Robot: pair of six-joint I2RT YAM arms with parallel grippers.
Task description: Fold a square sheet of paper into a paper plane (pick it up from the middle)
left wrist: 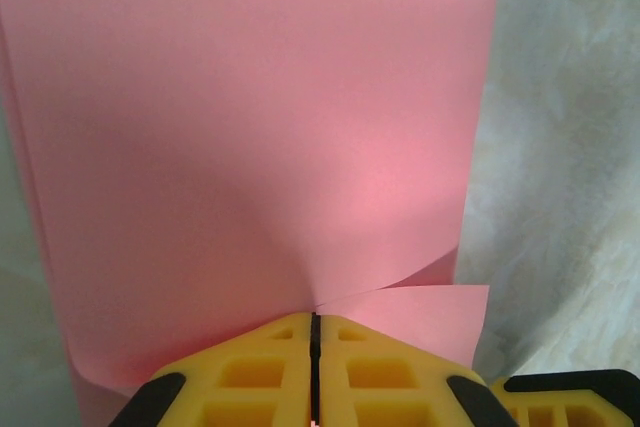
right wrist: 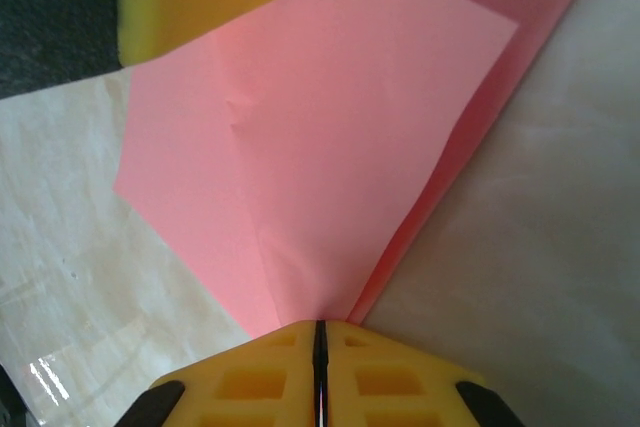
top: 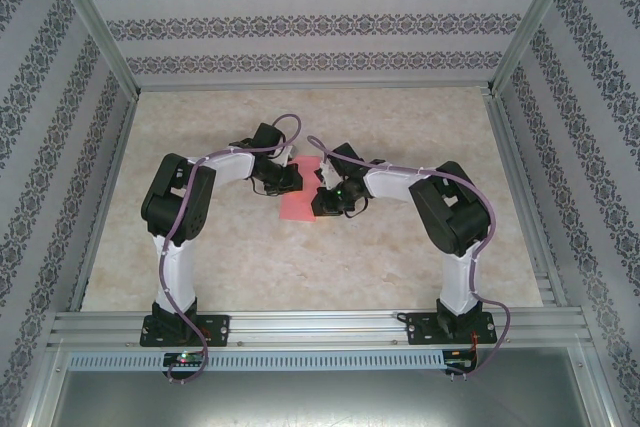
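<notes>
Square sheet of paper [top: 298,207] at centre of top view, over worktop [top: 250,277], between both arms. Left pincer [left wrist: 313,319] nearly shut on one edge, right pincer [right wrist: 321,325] nearly shut on the opposite edge. Thin, light, limp; buckling visible at both grips. Likely to tear if pulled: hold edges, gentle tension.

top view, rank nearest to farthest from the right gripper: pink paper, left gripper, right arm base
1. pink paper, held in the right gripper itself.
2. left gripper, across the sheet, to its left.
3. right arm base, bottom right of the view.
</notes>
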